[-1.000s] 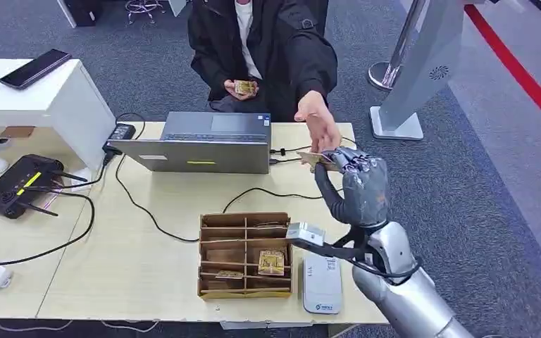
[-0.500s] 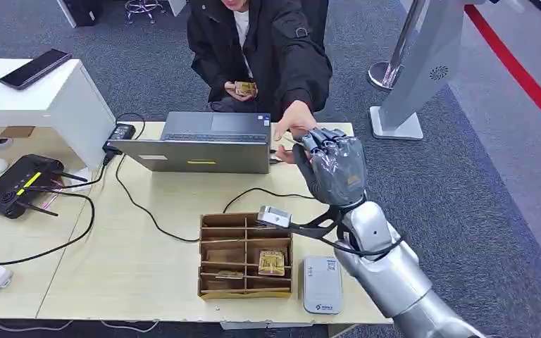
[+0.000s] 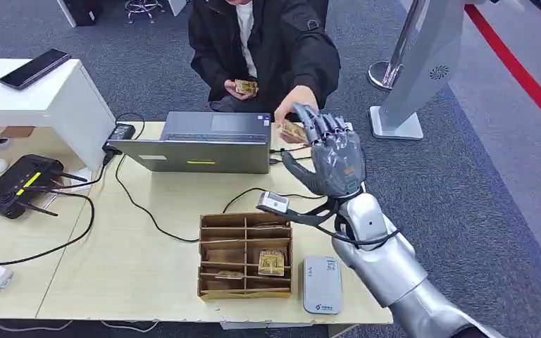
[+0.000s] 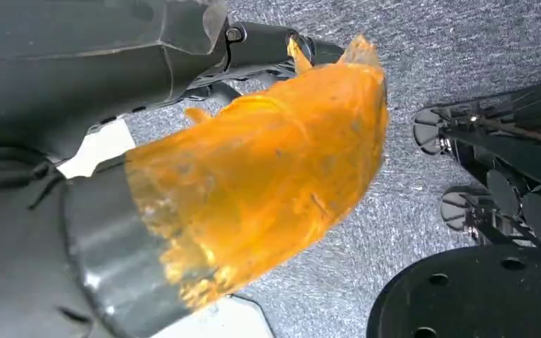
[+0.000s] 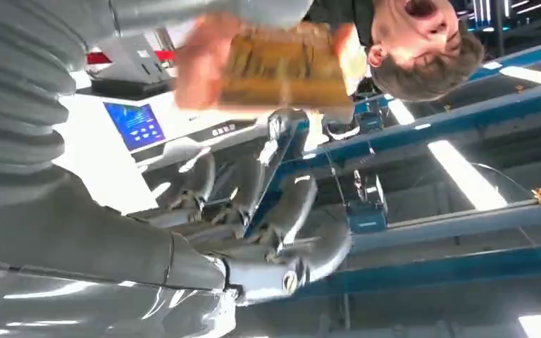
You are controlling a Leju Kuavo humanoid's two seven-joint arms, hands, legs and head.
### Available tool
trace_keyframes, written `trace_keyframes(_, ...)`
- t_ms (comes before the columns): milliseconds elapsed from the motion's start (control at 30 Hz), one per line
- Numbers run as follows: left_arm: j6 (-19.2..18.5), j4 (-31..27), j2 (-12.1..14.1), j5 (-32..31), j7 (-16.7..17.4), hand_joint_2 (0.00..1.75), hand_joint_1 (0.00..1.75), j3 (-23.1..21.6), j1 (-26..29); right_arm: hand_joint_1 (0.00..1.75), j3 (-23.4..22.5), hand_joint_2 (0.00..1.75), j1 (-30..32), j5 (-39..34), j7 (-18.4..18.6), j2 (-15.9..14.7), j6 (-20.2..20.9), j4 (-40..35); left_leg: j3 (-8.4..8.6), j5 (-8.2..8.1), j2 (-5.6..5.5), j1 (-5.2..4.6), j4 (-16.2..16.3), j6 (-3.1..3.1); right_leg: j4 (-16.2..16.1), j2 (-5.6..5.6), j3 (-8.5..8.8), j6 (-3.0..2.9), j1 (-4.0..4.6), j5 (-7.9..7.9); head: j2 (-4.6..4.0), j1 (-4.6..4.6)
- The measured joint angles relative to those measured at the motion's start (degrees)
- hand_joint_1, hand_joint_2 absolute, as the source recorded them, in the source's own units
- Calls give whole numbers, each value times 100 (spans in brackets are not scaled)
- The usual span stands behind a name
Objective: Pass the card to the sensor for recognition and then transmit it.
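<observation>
In the head view we see the right hand (image 3: pixel 332 155) raised above the far right part of the table (image 3: pixel 113 274), fingers spread apart and holding nothing. Just beyond its fingertips, a person's hand (image 3: pixel 292 121) holds the card (image 3: pixel 294 130) over the table edge beside the laptop (image 3: pixel 201 144); the card is apart from our fingers. The person's other hand (image 3: pixel 243 88) holds more cards. Nearer to us stand the cardboard organiser (image 3: pixel 245 255) with cards in its compartments and, just beside it on the right, the white sensor (image 3: pixel 322 284). In the left wrist view we cannot tell how the left hand's fingers lie. In the right wrist view the card (image 5: pixel 285 67) is gripped by the person's fingers (image 5: pixel 201 63), beyond our open grey fingers (image 5: pixel 289 204).
</observation>
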Motion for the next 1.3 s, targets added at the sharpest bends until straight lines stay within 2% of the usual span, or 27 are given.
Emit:
trace_keyframes(233, 48, 0, -35, -90, 4, 0, 0, 153, 0, 0, 39, 0, 28, -204, -53, 2, -17, -107, 0, 0, 1, 0, 0, 0, -1, 0, -1, 0, 0, 0, 0, 0)
trace_keyframes(367, 68, 0, -72, -122, 4, 0, 0, 275, 3, 0, 77, 0, 156, -743, -343, 4, 0, -363, -1, 0, 0, 0, 0, 0, -1, 0, -1, 0, 0, 0, 0, 0)
trace_keyframes(733, 103, 0, -122, -122, 4, 0, 0, 371, 3, 0, 142, 0, 286, -905, -450, 15, 24, -645, 0, 0, 0, 0, 0, 0, 0, 0, -2, 0, 0, 0, 0, 0)
trace_keyframes(1000, 153, 0, -212, -118, 2, 0, 0, 586, 16, 0, 276, 0, 590, -1950, -960, 15, 293, -1170, -2, -1, 0, 0, 0, 0, -1, 0, -4, 0, 0, -1, 0, -2)
trace_keyframes(1300, 199, 0, -341, -81, -33, 0, 0, 830, 80, 0, 518, 0, 1172, -2751, -1495, 15, 277, -1761, -4, -2, 0, 0, 0, -1, -2, 0, -6, -1, 0, -3, 0, -2)
